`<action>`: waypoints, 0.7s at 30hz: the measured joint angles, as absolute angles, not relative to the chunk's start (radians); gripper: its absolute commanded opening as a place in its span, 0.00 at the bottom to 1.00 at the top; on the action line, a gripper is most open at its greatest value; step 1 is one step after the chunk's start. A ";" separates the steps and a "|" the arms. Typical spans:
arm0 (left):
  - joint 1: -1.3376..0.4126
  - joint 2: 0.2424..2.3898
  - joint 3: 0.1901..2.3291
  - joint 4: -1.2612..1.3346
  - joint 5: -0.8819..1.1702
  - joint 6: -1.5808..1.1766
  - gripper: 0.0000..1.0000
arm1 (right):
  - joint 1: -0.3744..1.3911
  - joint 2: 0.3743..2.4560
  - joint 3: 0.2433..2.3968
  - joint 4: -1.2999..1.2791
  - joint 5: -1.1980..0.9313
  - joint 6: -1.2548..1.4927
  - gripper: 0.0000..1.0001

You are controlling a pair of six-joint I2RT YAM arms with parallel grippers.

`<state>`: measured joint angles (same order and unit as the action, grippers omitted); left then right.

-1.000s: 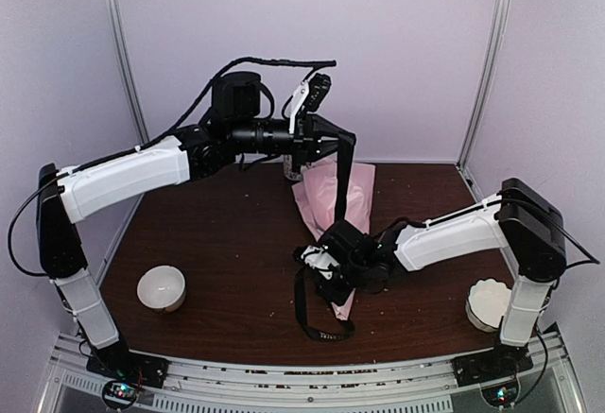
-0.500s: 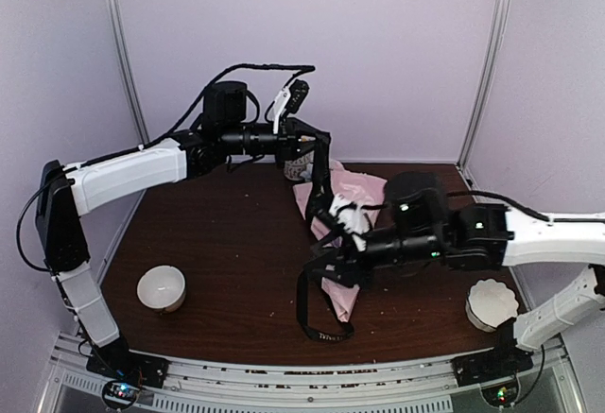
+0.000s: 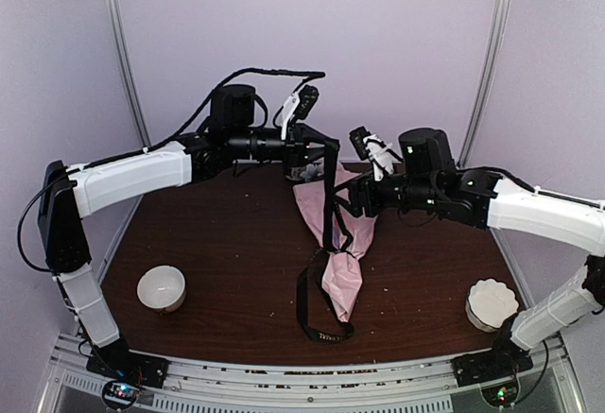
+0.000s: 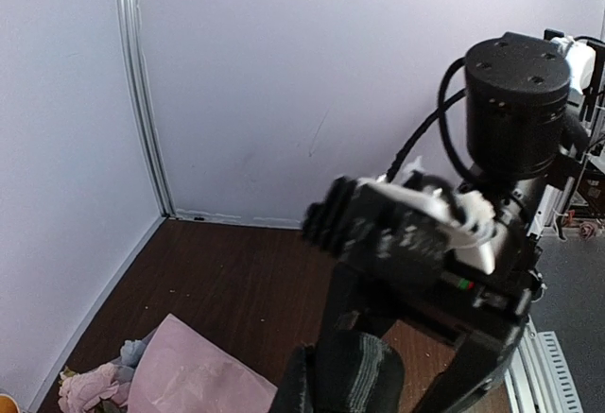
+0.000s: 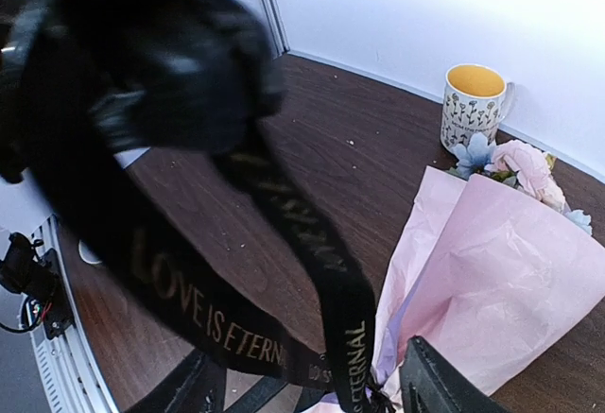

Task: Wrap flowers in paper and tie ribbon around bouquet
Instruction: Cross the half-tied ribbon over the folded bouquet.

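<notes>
The bouquet (image 3: 346,260) lies on the table, a pink paper (image 5: 515,281) cone whose point faces the near edge. Its flowers (image 5: 518,162) show at the far, wide end. The black ribbon (image 3: 329,207) with gold lettering hangs taut from my left gripper (image 3: 328,147), which is shut on its upper end high over the cone. Lower down, the ribbon (image 5: 352,337) goes round the cone's narrow part and trails into a loop (image 3: 315,323) on the table. My right gripper (image 5: 317,396) is open, raised above the cone, with the ribbon running between its spread fingers untouched.
A yellow-lined mug (image 5: 474,104) stands just behind the flowers. A white bowl (image 3: 161,287) sits front left and a white fluted cup (image 3: 489,302) front right. Lilac walls close in the back and sides. The right arm (image 4: 515,101) hangs close to my left gripper.
My right gripper let go low at the cone's narrow end, opened, and rose up and back to the right. The left gripper stayed high, still holding the ribbon.
</notes>
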<state>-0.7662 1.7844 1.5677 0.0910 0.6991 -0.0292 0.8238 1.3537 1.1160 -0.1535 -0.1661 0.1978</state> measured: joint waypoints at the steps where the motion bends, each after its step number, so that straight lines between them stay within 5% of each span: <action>1: -0.772 1.784 1.573 0.084 0.701 -0.026 0.00 | 0.814 1.376 1.125 -0.149 -0.180 0.199 0.61; 5: -0.789 1.785 1.597 0.061 0.705 -0.010 0.00 | 0.793 1.425 1.143 -0.134 -0.224 0.207 0.45; 9: -0.801 1.801 1.641 0.020 0.719 0.003 0.00 | 0.783 1.455 1.159 -0.094 -0.255 0.229 0.04; 10: -0.801 1.808 1.655 0.009 0.722 0.008 0.00 | 0.778 1.458 1.159 -0.086 -0.263 0.232 0.00; 15: -0.807 1.841 1.723 -0.105 0.699 0.043 0.60 | 0.724 1.457 1.149 -0.054 -0.268 0.287 0.00; 20: -0.808 1.840 1.738 -0.354 0.526 0.073 0.68 | 0.599 1.382 0.951 0.016 -0.265 0.404 0.02; 21: -0.808 1.839 1.725 -0.390 0.490 0.074 0.68 | 0.582 1.375 0.921 0.019 -0.262 0.426 0.10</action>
